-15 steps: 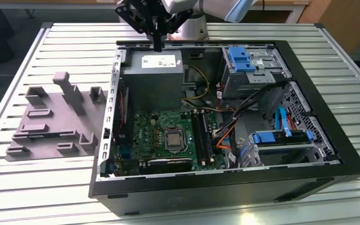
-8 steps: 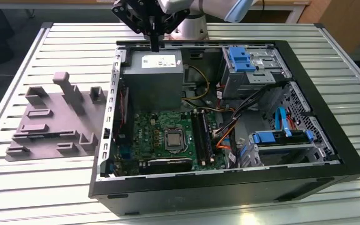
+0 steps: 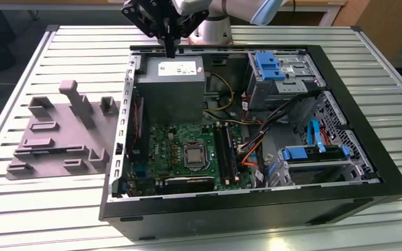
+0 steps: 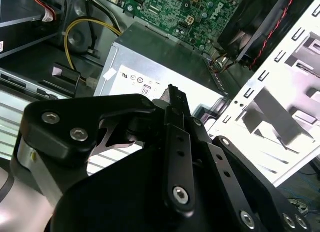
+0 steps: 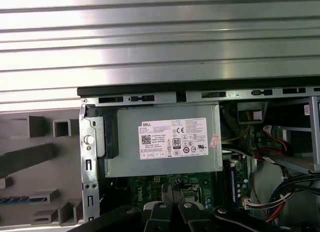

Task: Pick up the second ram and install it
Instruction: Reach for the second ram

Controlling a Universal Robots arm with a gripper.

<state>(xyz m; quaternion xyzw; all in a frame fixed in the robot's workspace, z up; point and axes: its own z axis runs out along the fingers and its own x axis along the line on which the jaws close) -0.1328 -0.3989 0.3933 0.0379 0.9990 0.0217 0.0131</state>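
My gripper (image 3: 169,51) hangs over the far edge of the open computer case (image 3: 257,201), above the grey power supply (image 3: 175,78). Its black fingers (image 5: 169,191) are pressed together with nothing between them, as both wrist views show (image 4: 172,94). A thin strip with bluish marks (image 5: 22,198), seemingly the second ram seen edge-on, stands in a slot of the grey holder block (image 5: 45,157), well off to the side of the gripper. The long black memory slots (image 3: 226,151) lie on the green motherboard (image 3: 180,144), toward the near side of the case.
The case holds blue drive cages (image 3: 267,65) and loose cables (image 3: 257,125) on the exterior view's right. The grey holder plate (image 3: 54,138) sits on the slatted metal table (image 3: 47,209) at the exterior view's left. A black fan (image 4: 255,22) sits by the case wall.
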